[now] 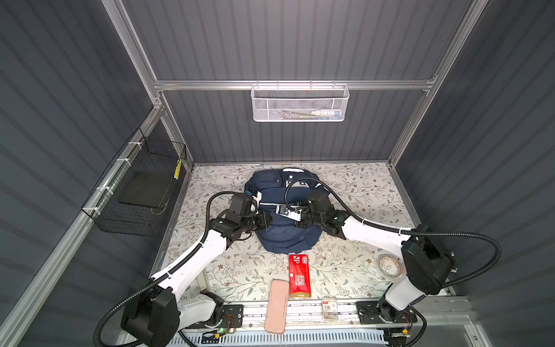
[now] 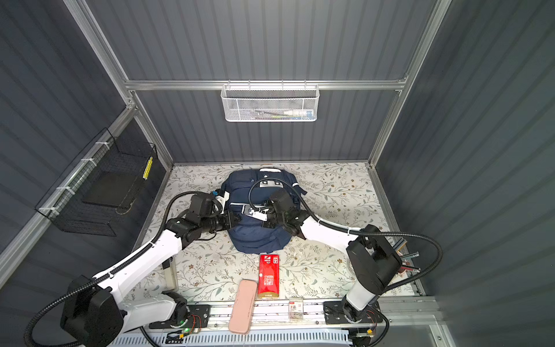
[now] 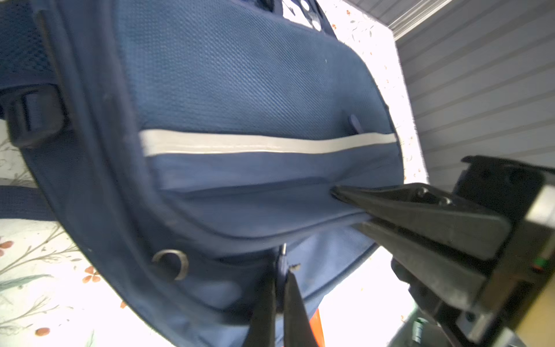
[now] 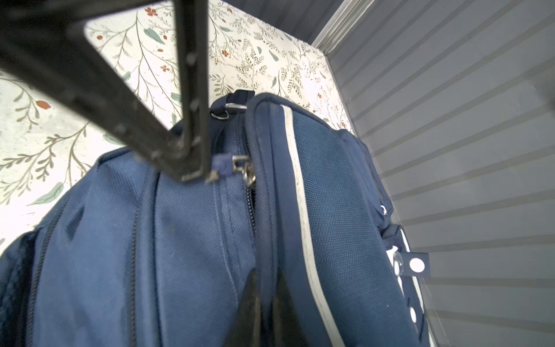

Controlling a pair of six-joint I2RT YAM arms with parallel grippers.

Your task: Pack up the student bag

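The student bag (image 1: 285, 240) is a navy backpack with white stripes, lying flat mid-table in both top views (image 2: 255, 240). My left gripper (image 1: 266, 220) reaches in from the bag's left side. In the left wrist view it (image 3: 282, 267) is shut on the zip pull (image 3: 283, 255). The right wrist view shows that zip pull (image 4: 223, 165) pinched at the left gripper's fingertips (image 4: 195, 171). My right gripper (image 1: 298, 223) comes in from the bag's right. Its jaws (image 4: 265, 275) are shut on a fold of bag fabric beside the zip.
Near the front edge lie a red packet (image 1: 298, 276), a pink case (image 1: 276, 306) and a small clear packet (image 1: 330, 309). A tape roll (image 1: 389, 266) sits front right. A white mesh basket (image 1: 300, 103) hangs on the back wall, a black wire basket (image 1: 141, 192) on the left.
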